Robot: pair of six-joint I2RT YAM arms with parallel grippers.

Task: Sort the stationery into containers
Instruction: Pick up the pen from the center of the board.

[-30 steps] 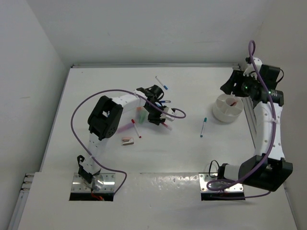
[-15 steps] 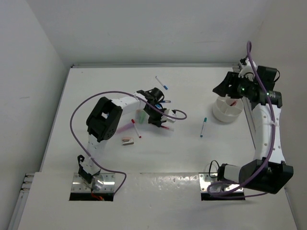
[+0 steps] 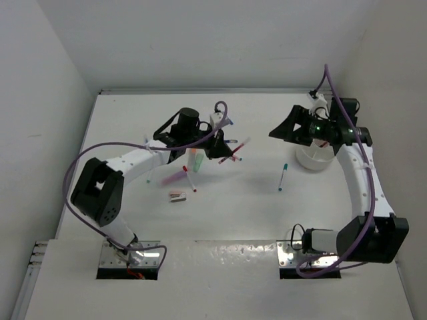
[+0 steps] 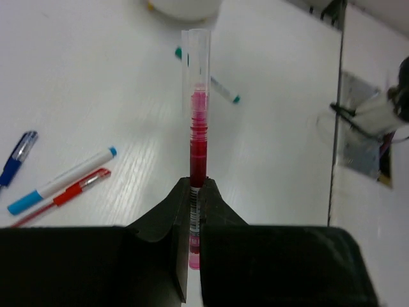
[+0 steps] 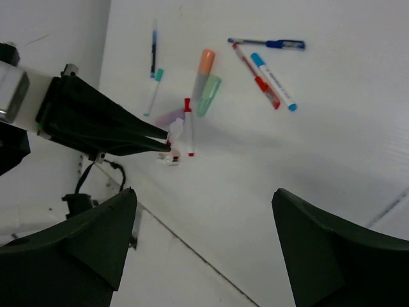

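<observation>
The pink-red pen (image 4: 198, 137) with the clear cap is sitting clamped between the left fingers (image 4: 163, 220), which are squeezing tight on its near end. It's sticking straight out ahead of them and hanging over the table (image 4: 96, 77) rather than lying on it. From the left wrist view it's pointing roughly toward the white tub (image 4: 185, 6), with a teal-capped pen (image 4: 211, 80) lying flat on the table in between. Off to the left of the held pen, a blue pen (image 4: 18, 157), a white pen with blue ends (image 4: 61, 181) and a red pen (image 4: 64, 195) are lying close together.

From above, a green highlighter (image 3: 198, 161), a pink highlighter (image 3: 175, 177), a red-capped pen (image 3: 191, 181) and the little pinkish-brown block (image 3: 177, 196) are lying beside the left arm. The orange highlighter (image 5: 204, 64) is showing up right next to the green one in the right wrist view.

The right fingers (image 5: 83, 249) are spread wide with nothing between them, hovering just beside the tub on the side facing the middle of the table.
</observation>
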